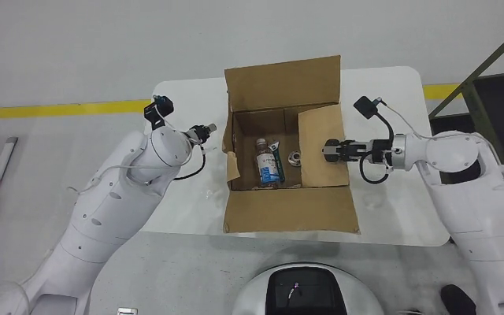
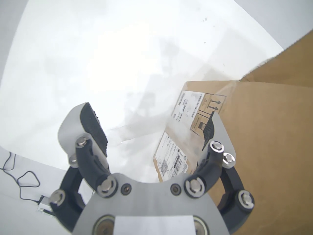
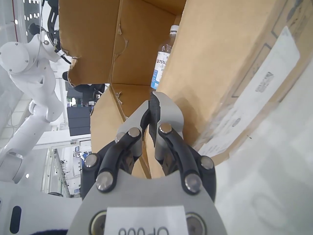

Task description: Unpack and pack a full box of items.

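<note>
One white table (image 1: 181, 94), one cardboard box (image 1: 268, 120) standing on it, top undone. Flaps counted: four
- the near flap (image 1: 287, 209) is folded out flat toward the robot
- the left flap (image 1: 230, 150), with a torn edge, stands at the box's left side
- the right flap (image 1: 316, 126) leans inward over the right part of the box
- the far flap (image 1: 283, 83) is tilted back, away from the robot

On the box floor: one clear bottle (image 1: 266, 164) with a white cap and blue label, lying with its cap toward the far wall. One small round metal piece (image 1: 294, 157) lies just beside it on the right. A blue bit sits against the bottle; too small to tell what it is.

Grippers: two
- the right gripper (image 1: 326, 150) has its fingers drawn nearly together, pressing on the right flap from outside; in its wrist view no cardboard runs between the pads (image 3: 154, 113)
- the left gripper (image 2: 149, 113) has its fingers spread wide with nothing between them. It hangs over the table just beside the box's left wall, near two white labels (image 2: 187, 107); whether a finger touches the wall, cannot tell
</note>
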